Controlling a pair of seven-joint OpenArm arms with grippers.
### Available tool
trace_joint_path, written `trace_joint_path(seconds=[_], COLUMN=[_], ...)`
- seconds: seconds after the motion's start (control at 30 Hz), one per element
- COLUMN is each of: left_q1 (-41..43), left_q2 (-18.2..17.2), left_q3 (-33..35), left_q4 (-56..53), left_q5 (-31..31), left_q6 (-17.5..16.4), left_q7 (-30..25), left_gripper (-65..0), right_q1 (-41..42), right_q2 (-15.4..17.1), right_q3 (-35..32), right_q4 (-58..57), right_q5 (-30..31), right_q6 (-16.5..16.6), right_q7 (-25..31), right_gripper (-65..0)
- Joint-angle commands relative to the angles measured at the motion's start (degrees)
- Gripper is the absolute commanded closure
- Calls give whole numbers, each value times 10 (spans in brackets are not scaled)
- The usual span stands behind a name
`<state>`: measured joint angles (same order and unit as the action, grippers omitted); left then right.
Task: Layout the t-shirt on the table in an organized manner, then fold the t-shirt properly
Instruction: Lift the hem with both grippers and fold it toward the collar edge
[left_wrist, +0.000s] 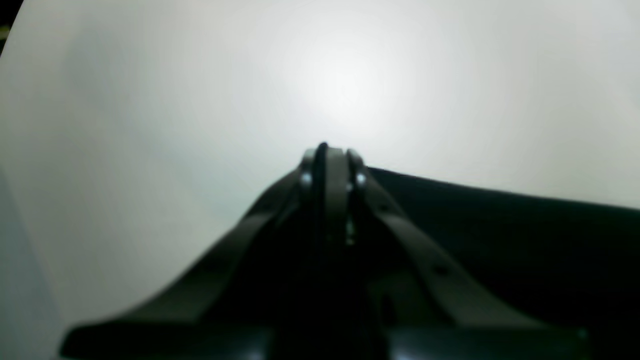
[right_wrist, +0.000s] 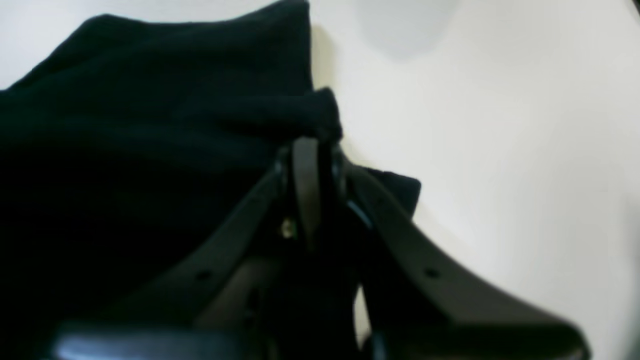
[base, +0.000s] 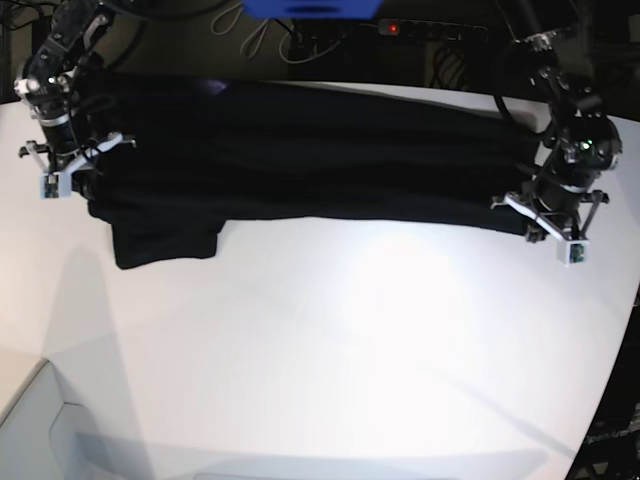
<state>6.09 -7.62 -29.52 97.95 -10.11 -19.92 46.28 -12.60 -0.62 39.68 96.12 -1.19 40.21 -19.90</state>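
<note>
The black t-shirt (base: 300, 150) lies stretched in a long band across the far side of the white table (base: 350, 340), with one sleeve (base: 165, 240) hanging toward me at the left. No print shows. My left gripper (base: 540, 205) is at the band's right end. In the left wrist view it (left_wrist: 327, 155) is shut, pinching the edge of the t-shirt (left_wrist: 500, 240). My right gripper (base: 82, 160) is at the left end. The right wrist view shows this gripper (right_wrist: 312, 150) shut on a bunched fold of the t-shirt (right_wrist: 150, 125).
Cables, a power strip (base: 395, 27) with a red light and a blue object (base: 310, 8) sit behind the table's far edge. The table's curved edge (base: 612, 380) runs down the right. A grey surface (base: 35, 425) shows at lower left.
</note>
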Motion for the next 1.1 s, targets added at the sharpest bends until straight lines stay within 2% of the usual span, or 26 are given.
trace_joint_path(seconds=[0.0,0.23,0.37,0.53,0.63,0.83,1.07], left_q1=[1,28,38,57,60,61,56], left_q2=[-7,-11,-12,-9,-9,-26,-32], left_q3=[-2,-11,-38,-41,-41,-41,-38], left_q4=[20,49,50,29,0,-60,-106], left_q5=[-6,-6,-6,-1,0,0,0], left_q6=[-1,-1,-2,-64,-79,-81,-81], left_q7=[-15,-15,-15,-15,-15,-17,-21], left_gripper=[-2,-2,-2,-2,-2,-2,-2], right_q1=[-5,-16,-17,-40,-52,-56,-83], right_q2=[10,38,39,35,36,37,35], right_q3=[1,0,1,-17,-32,-39,-39], right_q4=[13,10,9,11,13,24,97], right_q5=[9,9,8,8,8,8,8], right_q6=[-2,-2,-2,-2,-2,-2,-2], right_q7=[18,17,17,17,18,19,17], right_gripper=[0,0,0,0,0,0,0])
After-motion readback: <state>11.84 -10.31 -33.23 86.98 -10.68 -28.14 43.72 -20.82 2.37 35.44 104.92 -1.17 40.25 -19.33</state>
